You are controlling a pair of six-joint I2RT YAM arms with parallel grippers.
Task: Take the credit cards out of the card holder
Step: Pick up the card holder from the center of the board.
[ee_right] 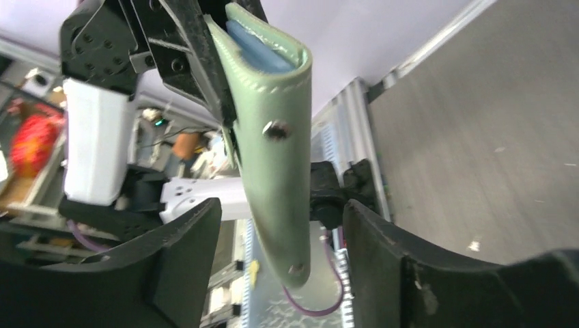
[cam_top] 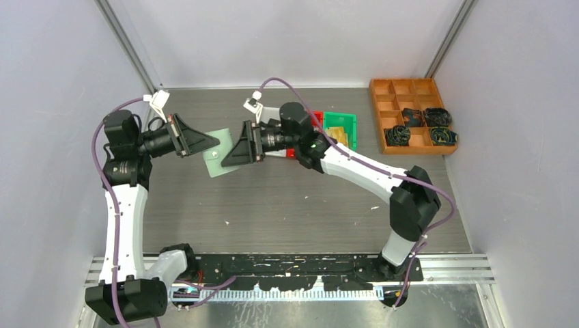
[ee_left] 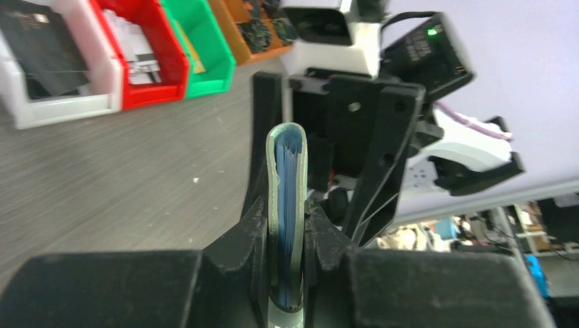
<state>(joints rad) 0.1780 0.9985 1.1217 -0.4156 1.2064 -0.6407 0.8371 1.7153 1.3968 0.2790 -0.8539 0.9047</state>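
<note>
**Left tool** (cam_top: 213,143): clenched on one end of the holder, which it carries clear of the table (cam_top: 287,205).

**Holder** (cam_top: 220,161): mint green and folded shut. It hangs in the air over the left part of the table, between the two tools. In the left wrist view it sits edge-on between the pads.

**Cards** (ee_left: 289,158): bluish layers packed inside the fold, probably the cards in their pockets. Their number cannot be told, and none stands proud of the cover.

**Right tool** (ee_right: 283,260): released. Its jaws are spread to either side of the holder's free end, and no contact is seen.

**Bins**: white (ee_left: 65,109), red (ee_left: 153,92) and green (ee_left: 208,78) stand in a row on the far side, behind the right wrist. Flat items lie inside them, too blurred to name.

**Tray** (cam_top: 374,116): orange and compartmented, at the far right. It holds black cables (cam_top: 397,135) and has no part in the task.

**Step in hand**: the right tool is about to take hold at the free end, and extraction has not begun.

**Handling notes**:
- The left grip should stay firm and close to its own end, so the pockets are not pinched shut.
- The right tool should probably catch one cover or the tab first and swing the fold open. Closing across both covers would trap the cards.
- Once an edge shows, nip that card alone and draw it straight along the pocket.
- The risk is that the soft cover bends or twists out of the left pads.
</note>
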